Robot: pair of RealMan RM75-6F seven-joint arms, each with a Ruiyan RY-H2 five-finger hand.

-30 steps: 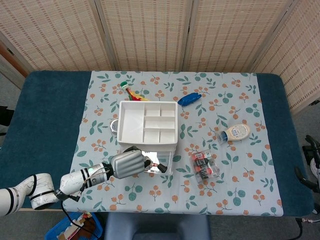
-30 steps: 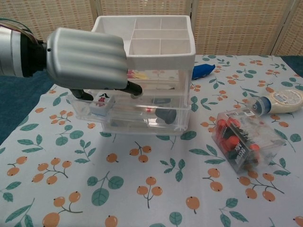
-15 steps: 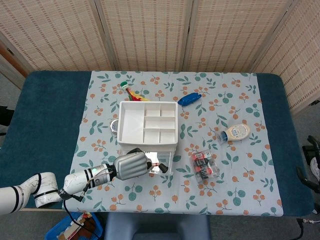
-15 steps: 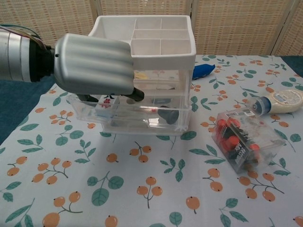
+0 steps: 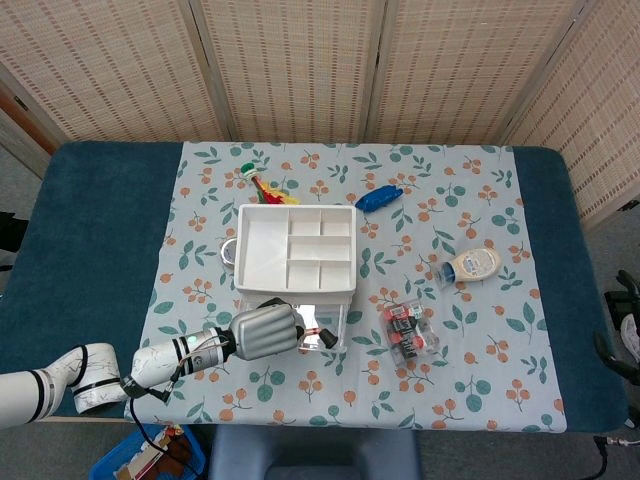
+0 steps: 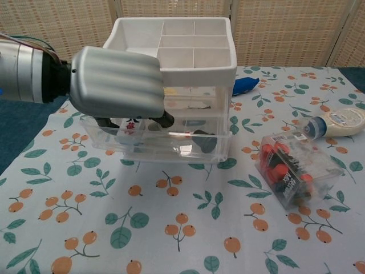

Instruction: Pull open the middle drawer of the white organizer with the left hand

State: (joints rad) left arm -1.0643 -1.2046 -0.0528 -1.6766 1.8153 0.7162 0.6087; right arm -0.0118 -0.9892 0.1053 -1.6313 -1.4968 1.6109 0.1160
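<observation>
Silver fingers (image 6: 128,80) of the left hand (image 6: 117,83) curl closed around a small white box inside the middle drawer (image 6: 171,134). Clear and partly pulled out, the drawer juts toward the near side of the white organizer (image 5: 296,250) mid-counter, long axis left-right.

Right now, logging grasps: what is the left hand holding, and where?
The left hand holds a small white box inside the middle drawer, left side.

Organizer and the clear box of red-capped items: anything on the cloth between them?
Nothing: the head view shows only bare patterned tablecloth between the white organizer and the clear box. The chest view agrees.
</observation>
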